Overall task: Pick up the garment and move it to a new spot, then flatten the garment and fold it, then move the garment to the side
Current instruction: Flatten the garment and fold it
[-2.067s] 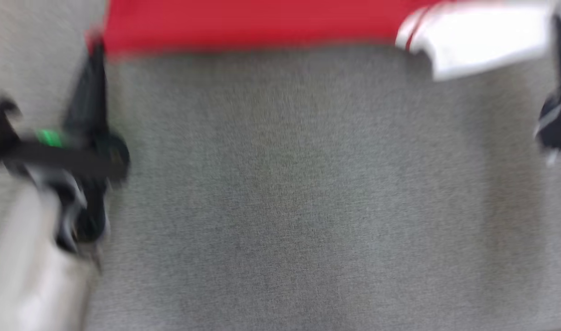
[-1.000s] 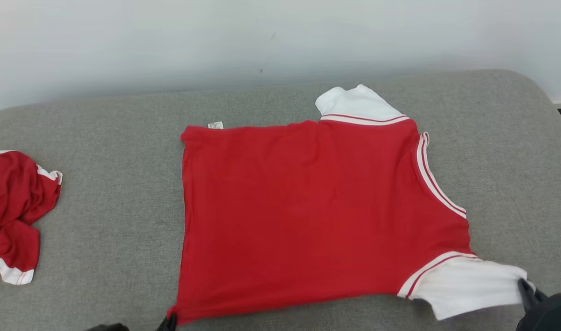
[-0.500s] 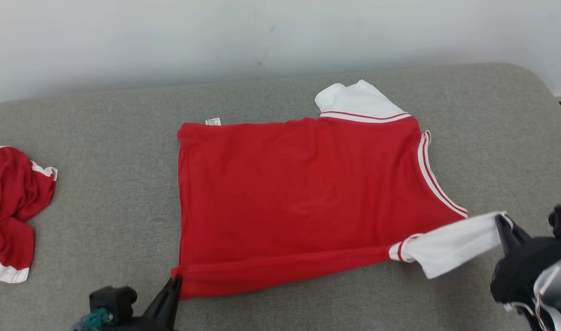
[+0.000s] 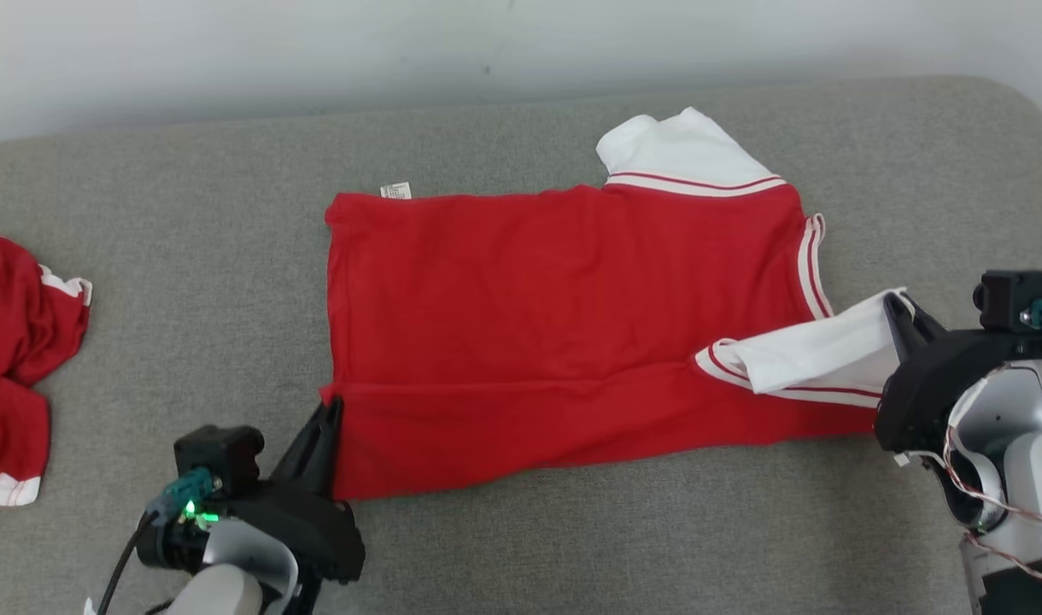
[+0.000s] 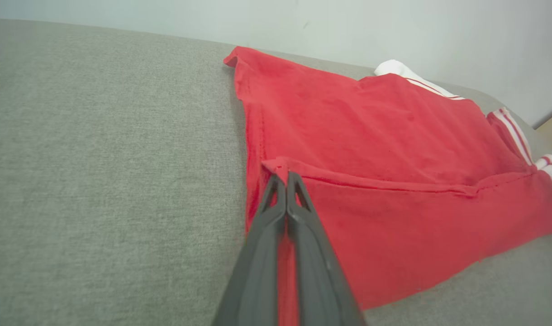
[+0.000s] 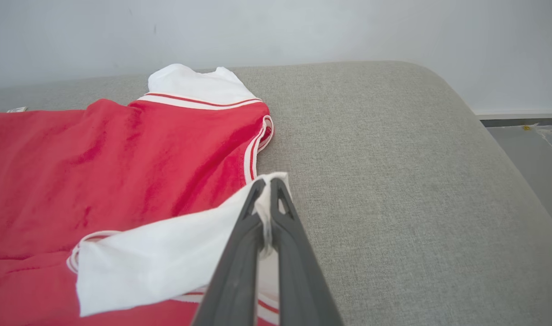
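Lying spread on the grey padded surface (image 4: 188, 256), the red garment (image 4: 564, 299) has its near edge folded over. The left pincer (image 4: 331, 412) is clamped on its hem corner; the right pincer (image 4: 897, 306) grips the white sleeve (image 4: 820, 354) at its cuff, seemingly lifted slightly.

You're in a plain indoor room, home or lab unclear: grey fabric cushion (image 4: 188, 256), bare white wall (image 4: 231, 60) directly behind the cushion.

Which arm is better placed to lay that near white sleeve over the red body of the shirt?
Right. The right gripper is shut on the sleeve; the left gripper pinches the hem corner at the other end of the shirt.
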Robot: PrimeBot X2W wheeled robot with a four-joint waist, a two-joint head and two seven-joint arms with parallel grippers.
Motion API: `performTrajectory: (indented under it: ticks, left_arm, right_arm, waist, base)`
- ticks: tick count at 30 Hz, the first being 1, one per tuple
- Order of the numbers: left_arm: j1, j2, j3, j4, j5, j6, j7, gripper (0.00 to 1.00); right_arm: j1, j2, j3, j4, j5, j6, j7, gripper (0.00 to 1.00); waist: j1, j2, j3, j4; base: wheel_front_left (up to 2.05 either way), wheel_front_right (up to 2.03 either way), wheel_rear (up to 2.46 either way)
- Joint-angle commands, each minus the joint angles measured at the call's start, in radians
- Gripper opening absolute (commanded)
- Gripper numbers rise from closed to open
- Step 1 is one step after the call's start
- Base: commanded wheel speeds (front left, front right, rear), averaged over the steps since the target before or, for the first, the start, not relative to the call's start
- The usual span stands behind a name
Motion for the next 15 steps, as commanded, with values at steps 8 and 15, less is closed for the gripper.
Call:
performTrajectory:
  ticks: [8, 15]
  left_arm:
    - [-0.108, -0.025, 0.019, 0.096, 0.019, -0.005, -0.077, 0.0]
    - [-0.143, -0.041, 0.028, 0.157, 0.042, 0.007, -0.126, 1.0]
  right_arm:
    - [-0.123, -0.01, 0.03, 0.126, -0.001, -0.003, -0.097, 0.0]
    - [-0.171, 0.018, 0.008, 0.207, -0.001, -0.003, -0.165, 1.0]
  waist:
    - [-0.0002, -0.0001, 0.064, 0.012]
    - [-0.0002, -0.0001, 0.072, 0.016]
  base:
    - [0.0, 0.0, 0.0]
    - [0.0, 0.0, 0.0]
